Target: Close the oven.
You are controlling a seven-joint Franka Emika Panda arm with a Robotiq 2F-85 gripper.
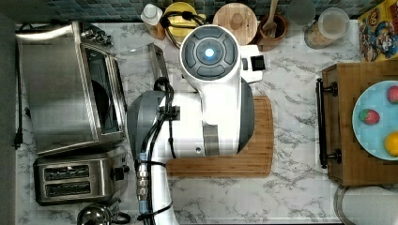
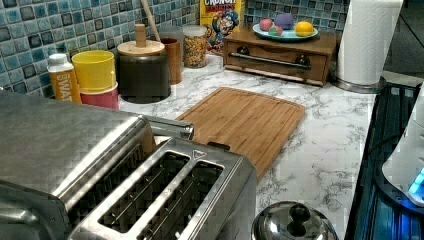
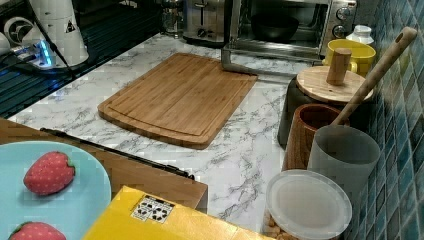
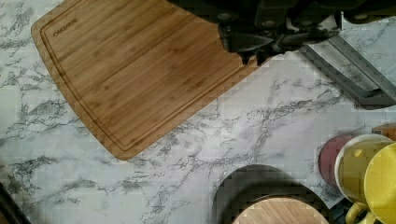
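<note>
Oven [image 1: 61, 89] sits at the top view's left, by the toaster [image 1: 77, 180], and its door [image 1: 149, 58] is down flat on the marble, glass showing counter through it. Right view confirms: door [image 3: 260, 62] dropped open, dark pan inside, handle edge out toward the cutting board [image 3: 180, 97]. Arm's hovering mid-counter, body over the board in the top view. Gripper [image 4: 252, 58] shows dark in the wrist view, tips close together with nothing between them, so looks clenched and empty, poised above the board corner w/ the door frame [image 4: 359, 77] just beside. Not on the door yet, so closing hasn't begun, I'd judge. Risks: tips coming in on top of the glass instead of under the handle edge would just press it down; a lift too near one corner could slip off and let the door drop back. Push too hard once it's upright and the whole oven may shove toward the wall. Room-wise: bare marble between door and board is the clean approach lane; the dark canister [image 4: 275, 200] and yellow cups [image 4: 369, 172] crowd the backsplash side, so swing wide of those.
</note>
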